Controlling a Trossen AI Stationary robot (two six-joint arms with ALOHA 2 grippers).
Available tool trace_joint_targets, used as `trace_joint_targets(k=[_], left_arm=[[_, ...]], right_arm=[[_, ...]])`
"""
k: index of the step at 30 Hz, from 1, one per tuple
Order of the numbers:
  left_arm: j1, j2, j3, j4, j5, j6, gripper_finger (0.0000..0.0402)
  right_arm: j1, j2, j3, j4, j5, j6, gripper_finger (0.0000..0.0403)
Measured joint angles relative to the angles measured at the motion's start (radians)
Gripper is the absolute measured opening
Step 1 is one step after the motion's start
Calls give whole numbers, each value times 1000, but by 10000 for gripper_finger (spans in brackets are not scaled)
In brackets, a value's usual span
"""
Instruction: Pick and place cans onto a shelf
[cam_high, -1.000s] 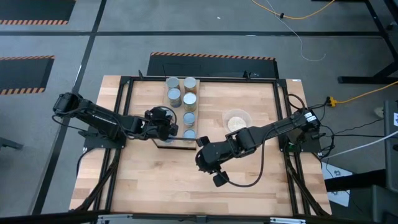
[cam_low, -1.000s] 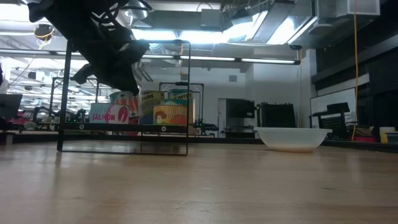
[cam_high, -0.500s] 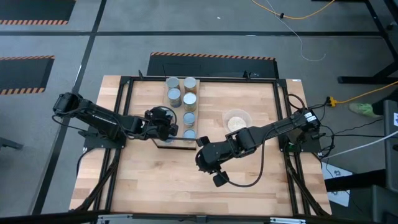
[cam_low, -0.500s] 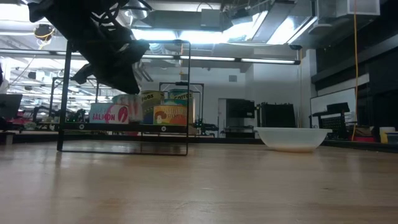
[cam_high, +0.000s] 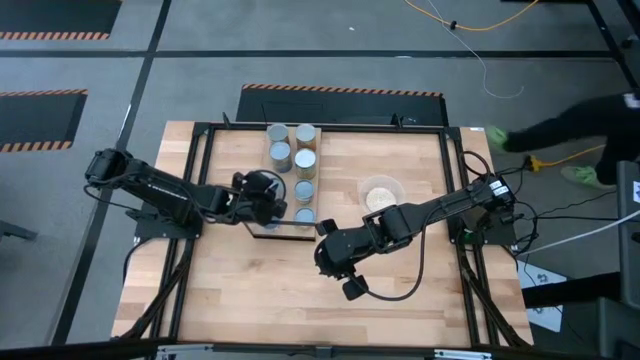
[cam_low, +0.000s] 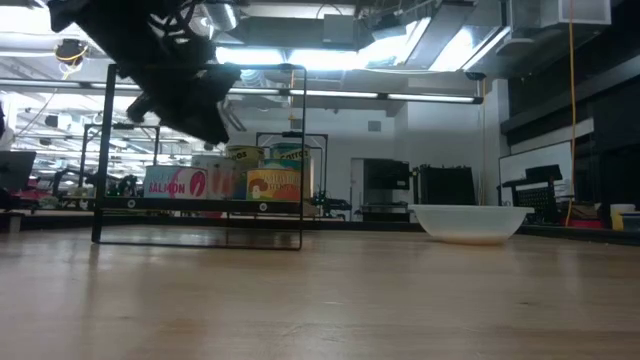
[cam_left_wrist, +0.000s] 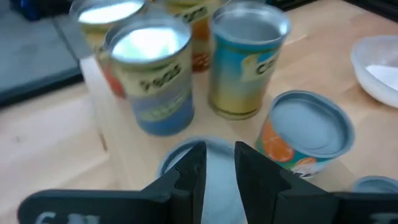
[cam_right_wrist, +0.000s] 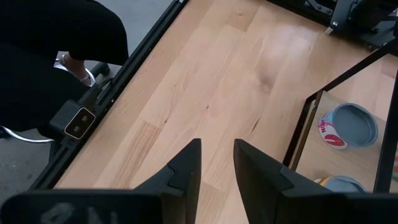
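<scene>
Wooden table (cam_high: 260, 290): left hand (cam_high: 272, 197), fingers apart above shelf (cam_high: 262, 226) cans (cam_high: 304, 190); right hand (cam_high: 350, 287) open.

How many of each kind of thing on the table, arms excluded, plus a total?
cans: 8 (one beneath the left pincer)
clear bowl: 1
shelf: 1
Total: 10
</scene>
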Motion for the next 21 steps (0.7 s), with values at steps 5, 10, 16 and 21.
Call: trace_joint_targets(k=[5,10,16,21], left_arm=[[0,0,60,1,3,170,78],[2,-1,132,2,46,317,78],[37,-1,188,-6,216,375,78],[103,-1,192,-25,361,324,78]], right_arm=[[0,0,0,0,0,-4,99],[0,0,0,0,0,-5,99],[0,0,0,0,1,-7,99],[-6,0,0,0,17,-35,99]])
